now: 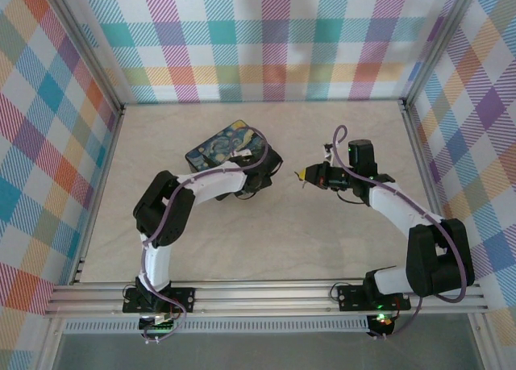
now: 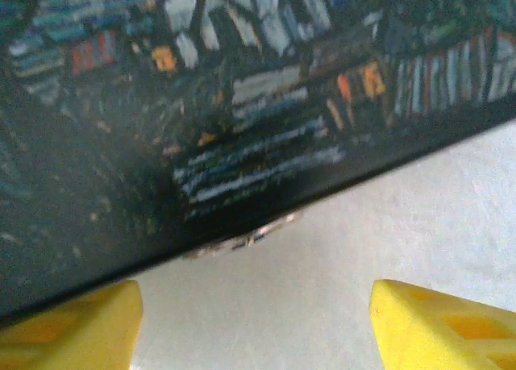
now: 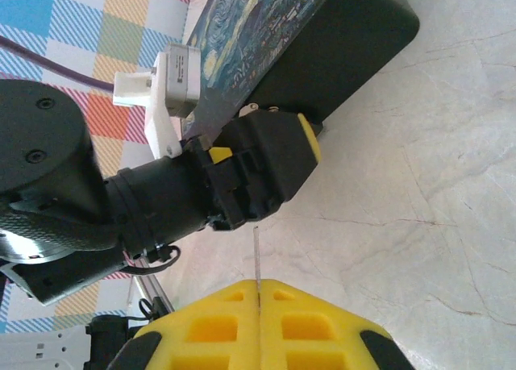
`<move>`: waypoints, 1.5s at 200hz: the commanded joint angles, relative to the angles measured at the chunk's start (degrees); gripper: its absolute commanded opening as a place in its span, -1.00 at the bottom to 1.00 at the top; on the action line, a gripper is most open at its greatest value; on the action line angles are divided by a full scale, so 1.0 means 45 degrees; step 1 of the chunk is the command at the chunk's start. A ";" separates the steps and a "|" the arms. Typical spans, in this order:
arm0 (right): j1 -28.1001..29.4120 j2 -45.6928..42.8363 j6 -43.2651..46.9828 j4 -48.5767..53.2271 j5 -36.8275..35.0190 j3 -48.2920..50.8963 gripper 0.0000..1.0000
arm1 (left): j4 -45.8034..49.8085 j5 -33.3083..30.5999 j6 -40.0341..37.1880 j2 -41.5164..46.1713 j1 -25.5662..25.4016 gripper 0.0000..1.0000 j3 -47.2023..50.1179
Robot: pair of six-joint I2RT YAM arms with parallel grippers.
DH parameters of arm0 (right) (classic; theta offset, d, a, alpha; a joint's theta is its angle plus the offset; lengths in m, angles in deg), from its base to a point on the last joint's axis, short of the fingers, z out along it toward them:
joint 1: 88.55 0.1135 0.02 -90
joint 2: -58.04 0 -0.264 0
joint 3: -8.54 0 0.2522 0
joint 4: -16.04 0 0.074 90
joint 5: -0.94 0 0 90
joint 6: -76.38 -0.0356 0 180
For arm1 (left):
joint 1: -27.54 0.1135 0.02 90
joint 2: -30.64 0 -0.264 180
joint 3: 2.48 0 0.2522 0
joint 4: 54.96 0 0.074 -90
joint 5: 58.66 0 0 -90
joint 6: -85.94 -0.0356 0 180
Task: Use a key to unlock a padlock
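Fingers of the right gripper (image 3: pixel 258 305), yellow and blocky, press flat together low in the frame. They pinch the key (image 3: pixel 256 253), a thin silvery strip poking straight up. The left gripper (image 2: pixel 254 326) gapes wide and holds nothing, close to the dark box (image 2: pixel 161 144) with its painted lid. A small shiny bit (image 2: pixel 250 237) at the box edge is too blurry to name.

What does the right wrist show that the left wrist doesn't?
Right wrist: the key pinched in the right gripper, and the left gripper at the box. Left wrist: a small metal piece at the box's edge, between open yellow fingers. Both: the painted box and the table.
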 commanded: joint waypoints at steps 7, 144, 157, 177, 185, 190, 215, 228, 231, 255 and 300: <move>-0.0054 0.0335 0.0178 -0.0215 0.0559 -0.0554 -1.00 | 0.1118 -0.2329 0.1287 -0.0702 -0.0355 0.39 -0.0808; -0.0051 0.0569 0.0547 0.0602 0.1437 -0.1055 -1.00 | 0.2101 -0.5941 0.3172 -0.2863 -0.0621 -0.20 -0.1986; -0.0051 0.0439 0.0625 0.0817 0.1434 -0.0995 -1.00 | 0.1997 -0.6000 0.3143 -0.2871 -0.0601 -0.31 -0.1798; -0.0051 0.0331 0.0741 0.1134 0.1429 -0.0940 -1.00 | 0.1811 -0.5772 0.3177 -0.2694 -0.0441 -0.49 -0.1379; -0.0051 0.0275 0.0769 0.1187 0.1434 -0.0901 -1.00 | 0.1760 -0.5693 0.3103 -0.2532 -0.0397 -0.57 -0.1250; -0.0061 0.0253 0.0796 0.1234 0.1462 -0.0879 -1.00 | 0.1722 -0.5649 0.2954 -0.2414 -0.0376 -0.61 -0.1167; -0.0046 0.0251 0.1055 0.1632 0.1426 -0.0838 -1.00 | 0.1699 -0.5052 0.1755 -0.1663 -0.0258 -0.83 -0.1012; -0.0051 0.0256 0.1168 0.1746 0.1366 -0.0747 -1.00 | 0.1847 -0.4367 0.1093 -0.1256 -0.0120 -0.90 -0.1003; -0.0051 0.0237 0.1184 0.1747 0.1339 -0.0721 -1.00 | 0.1864 -0.4210 0.0932 -0.1159 -0.0072 -0.91 -0.1004; -0.0032 0.0173 0.1207 0.1688 0.1148 -0.0494 -1.00 | 0.2319 -0.2314 -0.0090 -0.0452 0.0306 -0.94 -0.0953; 0.0439 0.0149 0.1170 0.1458 0.0877 0.0054 -1.00 | 0.4246 0.0516 -0.1647 0.0564 0.0927 -1.00 -0.1895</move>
